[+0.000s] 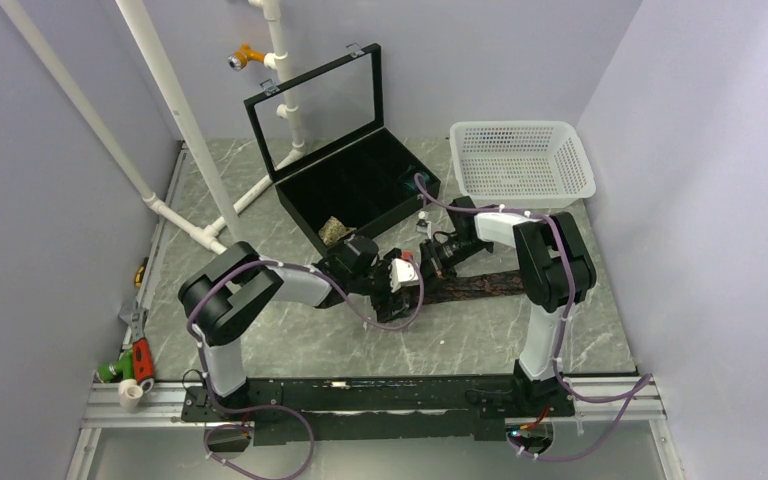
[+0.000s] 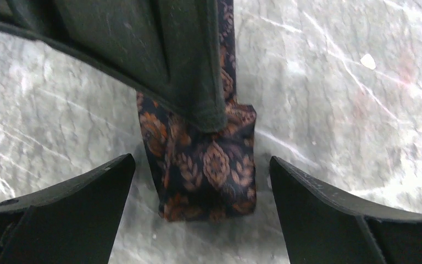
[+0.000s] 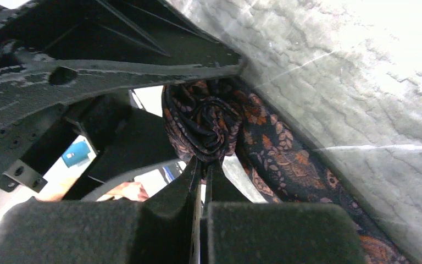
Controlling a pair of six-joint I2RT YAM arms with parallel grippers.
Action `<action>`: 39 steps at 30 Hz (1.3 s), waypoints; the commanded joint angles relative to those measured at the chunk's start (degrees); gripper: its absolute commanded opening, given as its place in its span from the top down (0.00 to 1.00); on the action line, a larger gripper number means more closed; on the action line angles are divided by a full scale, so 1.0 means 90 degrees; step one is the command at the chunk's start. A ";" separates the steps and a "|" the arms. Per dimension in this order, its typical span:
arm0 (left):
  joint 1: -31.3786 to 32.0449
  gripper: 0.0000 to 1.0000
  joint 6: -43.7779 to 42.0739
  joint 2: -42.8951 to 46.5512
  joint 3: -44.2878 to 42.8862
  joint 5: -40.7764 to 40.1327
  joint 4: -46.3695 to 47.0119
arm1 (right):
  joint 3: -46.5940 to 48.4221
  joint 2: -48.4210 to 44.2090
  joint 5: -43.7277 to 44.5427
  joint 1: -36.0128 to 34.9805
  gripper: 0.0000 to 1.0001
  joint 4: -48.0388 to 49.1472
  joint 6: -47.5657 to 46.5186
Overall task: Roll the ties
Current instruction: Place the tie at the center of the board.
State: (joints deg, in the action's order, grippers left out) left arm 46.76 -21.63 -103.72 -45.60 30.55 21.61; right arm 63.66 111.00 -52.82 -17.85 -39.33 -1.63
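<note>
Left wrist view puts the dark brown-maroon tie (image 2: 211, 181) squarely between the two fingers (image 2: 71, 212) of the left claw (image 2: 200, 165). They stand wide apart at the lower left and lower right of the frame; neither touches the cloth, and bare table (image 2: 340, 88) shows on either side of it. The tie's end is wound into a short, stubby roll lying on the marble-patterned table, while its unrolled strip runs off the top of the frame. A dark finger of the right claw (image 3: 200, 165) reaches down from the upper centre and ends on top of the roll. In the right wrist view that claw's fingers are pressed together with only a sliver between them, and their tips sit at the lower edge of the roll, seemingly nipping its fabric. The roll shows there end-on as a tight spiral at the middle of the frame, and the flat remainder trails to the lower right. The fabric is dark, navy to maroon, with an orange-brown woven pattern of leaves and medallions. In the top external view both claws meet at the centre of the table, and the tie's loose length stretches right from them, in front of an open black box (image 1: 360, 185) and a white basket (image 1: 522, 160).
</note>
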 commanded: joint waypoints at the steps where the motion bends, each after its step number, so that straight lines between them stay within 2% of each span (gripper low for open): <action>1: 0.0087 0.01 0.0090 -0.0468 -0.0040 -0.0462 0.0194 | 0.0036 -0.0400 -0.0183 -0.0037 1.00 0.0238 0.0160; 3: 0.0088 0.10 0.0024 -0.0583 -0.0077 -0.0435 0.0038 | 0.0062 -0.0449 -0.0261 -0.0043 1.00 0.0215 0.0171; 5: 0.0095 0.24 -0.0107 -0.0588 -0.0061 -0.0318 -0.0131 | 0.0088 -0.0522 -0.0340 -0.0061 1.00 0.0217 0.0347; 14: 0.0078 0.71 -0.1023 -0.0152 0.0262 0.0213 -0.0759 | 0.0311 -0.0375 -0.0380 -0.0029 1.00 0.0147 0.0423; 16: 0.0078 0.80 -0.1177 -0.0145 0.0281 0.0284 -0.0862 | 0.0345 -0.0321 -0.0306 -0.0027 1.00 0.0115 0.0357; 18: 0.0061 0.83 -0.1257 -0.0153 0.0282 0.0356 -0.0916 | 0.0373 -0.0267 -0.0222 0.0001 1.00 0.0064 0.0287; 19: 0.0054 0.81 -0.1267 -0.0155 0.0275 0.0383 -0.0942 | 0.0392 -0.0242 -0.0183 0.0008 1.00 0.0034 0.0255; 20: 0.0034 0.75 -0.1249 -0.0154 0.0259 0.0407 -0.0932 | 0.0397 -0.0214 -0.0169 0.0015 1.00 0.0005 0.0241; 24: -0.0002 0.26 -0.0882 -0.0094 0.0186 0.0393 -0.0671 | 0.0369 -0.0197 -0.0287 0.0009 1.00 0.0004 0.0244; 26: -0.0001 0.15 -0.0563 -0.0092 0.0145 0.0281 -0.0436 | 0.0336 -0.0209 -0.0335 0.0010 1.00 0.0055 0.0277; 29: -0.0001 0.12 -0.0189 -0.0165 0.0052 0.0139 -0.0150 | 0.0358 -0.0159 -0.0383 0.0002 1.00 0.0045 0.0244; 34: 0.0007 0.20 0.0033 -0.0223 0.0060 0.0226 0.0323 | 0.0407 -0.0107 -0.0451 0.0003 1.00 0.0052 0.0240; 36: 0.0025 0.14 0.0097 -0.0288 0.0083 0.0188 0.0611 | 0.0443 -0.0107 -0.0477 -0.0013 1.00 0.0061 0.0240; 38: 0.0038 0.01 0.0138 -0.0472 0.0006 0.0231 0.0820 | 0.0437 -0.0107 -0.0519 -0.0033 1.00 0.0065 0.0258; 39: 0.0046 0.01 0.0106 -0.0557 -0.0053 0.0268 0.0830 | 0.0437 -0.0107 -0.0532 -0.0037 1.00 0.0052 0.0259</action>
State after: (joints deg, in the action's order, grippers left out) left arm 46.65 -22.09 -105.49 -45.41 32.93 25.93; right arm 65.63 109.86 -55.81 -17.93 -39.75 1.52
